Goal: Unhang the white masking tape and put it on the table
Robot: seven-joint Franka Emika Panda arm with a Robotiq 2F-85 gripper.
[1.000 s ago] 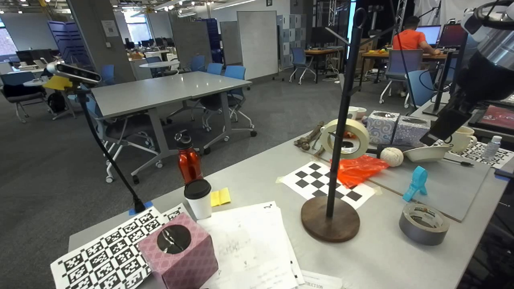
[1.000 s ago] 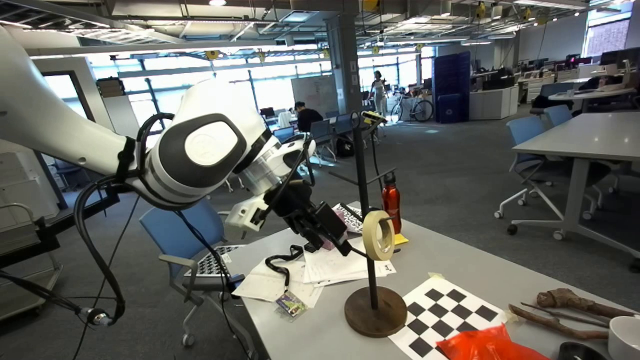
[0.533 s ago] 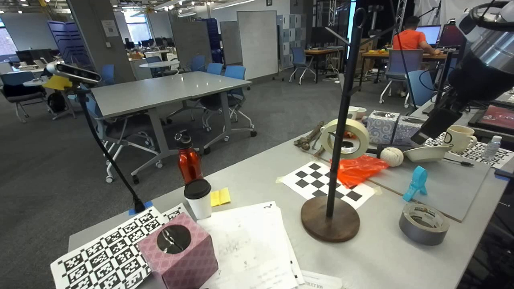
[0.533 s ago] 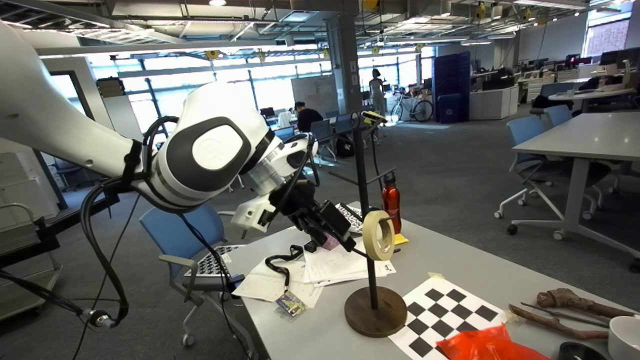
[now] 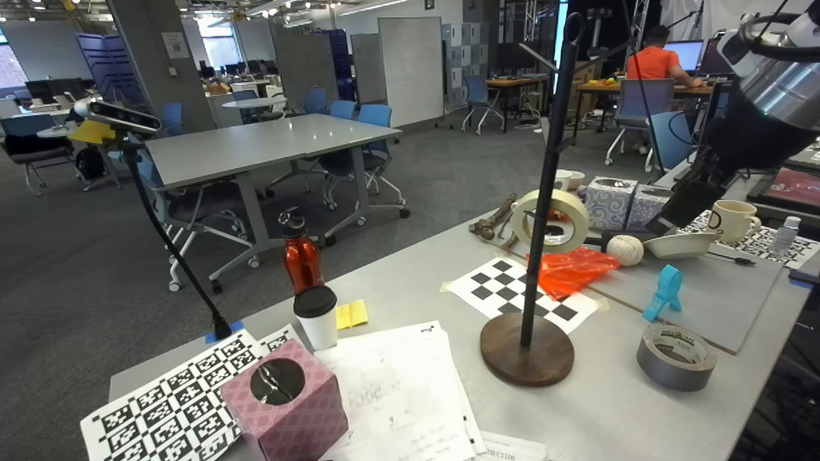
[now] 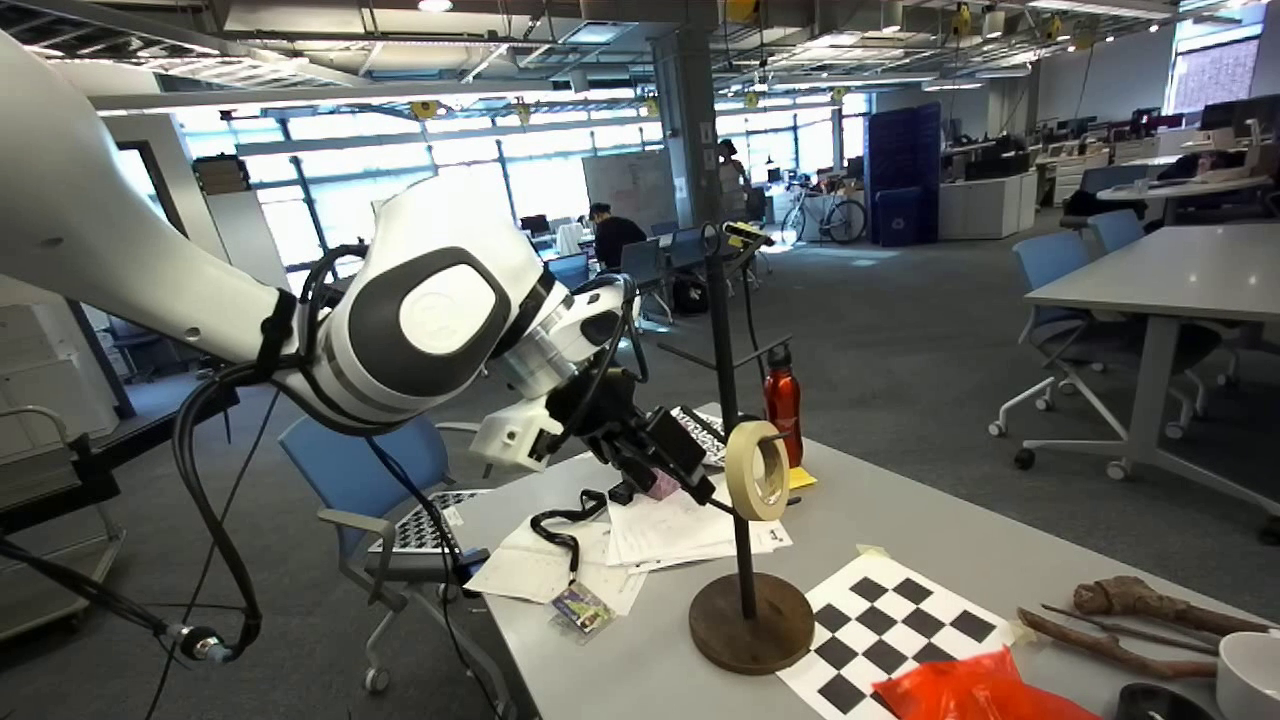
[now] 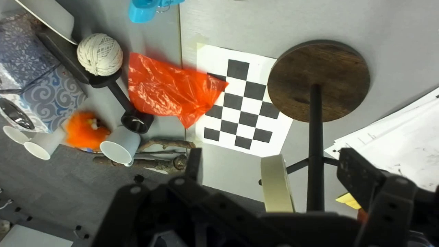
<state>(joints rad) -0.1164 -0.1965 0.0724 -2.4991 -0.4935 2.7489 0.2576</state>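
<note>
The white masking tape (image 5: 580, 221) hangs upright on a side peg of the black pole stand (image 6: 752, 625). It is a cream ring in both exterior views (image 6: 742, 475); in the wrist view its rim shows edge-on (image 7: 276, 187), its lower part hidden by my gripper body. My gripper (image 7: 274, 168) is open and empty. In the wrist view the tape and the pole appear between its widely spread fingers. In an exterior view the fingertips (image 6: 705, 492) are close beside the tape; I cannot tell if they touch. The table (image 5: 615, 416) lies below, under the stand's round wooden base.
More pegs (image 6: 700, 357) stick out higher on the pole. On the table are a checkered sheet (image 5: 496, 285), an orange-red plastic bag (image 5: 567, 272), a grey tape roll (image 5: 676, 368), a blue clip (image 5: 665, 291), papers (image 5: 397, 390) and a pink tissue box (image 5: 288, 410).
My gripper has moved a little closer to the stand and the tape, and slightly lower. The tape and stand have not moved.
</note>
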